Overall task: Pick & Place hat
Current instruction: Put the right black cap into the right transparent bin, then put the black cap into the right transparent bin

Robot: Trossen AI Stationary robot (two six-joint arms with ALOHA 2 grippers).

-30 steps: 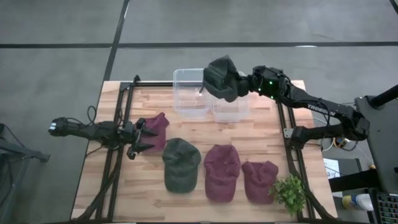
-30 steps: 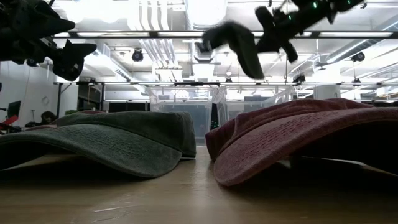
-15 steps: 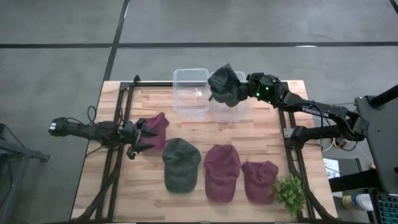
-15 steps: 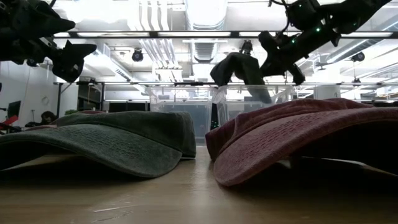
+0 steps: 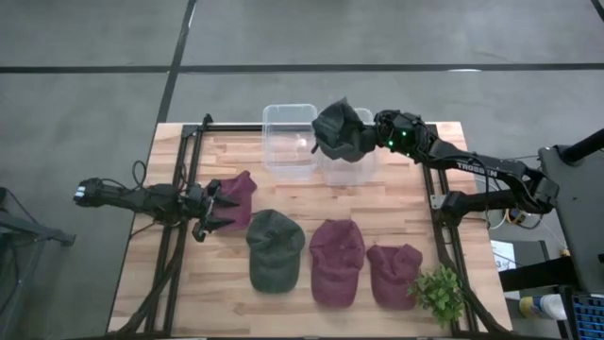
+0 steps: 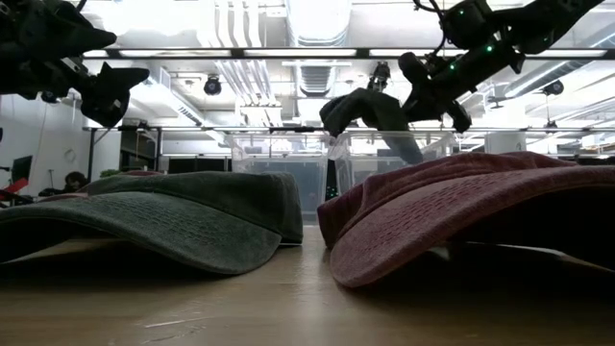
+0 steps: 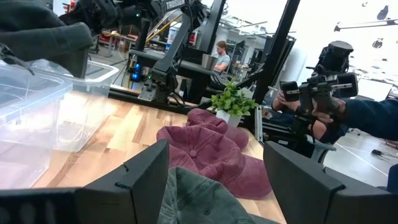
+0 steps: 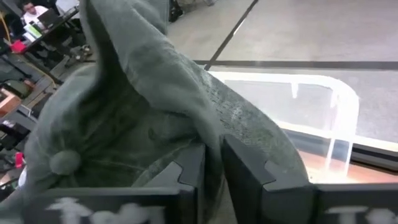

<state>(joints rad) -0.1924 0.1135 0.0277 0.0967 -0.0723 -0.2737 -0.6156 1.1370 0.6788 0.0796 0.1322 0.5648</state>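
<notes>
Over the far edge of the wooden table, the right gripper reaches in from the right, its fingers pinching a fold of the dark green cloth cap, which hangs crumpled above the right-hand clear plastic bin. A second clear bin stands just beside it. The left gripper waits at the left edge, jaws spread, beside a maroon cap. Nearer, a green cap, two more maroon caps and a small leafy plant lie in a row.

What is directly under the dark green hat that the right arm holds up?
Under the green hat stands the right clear bin, on the wooden table. The hat hides part of the bin's inside, but what can be seen of it is empty.
</notes>
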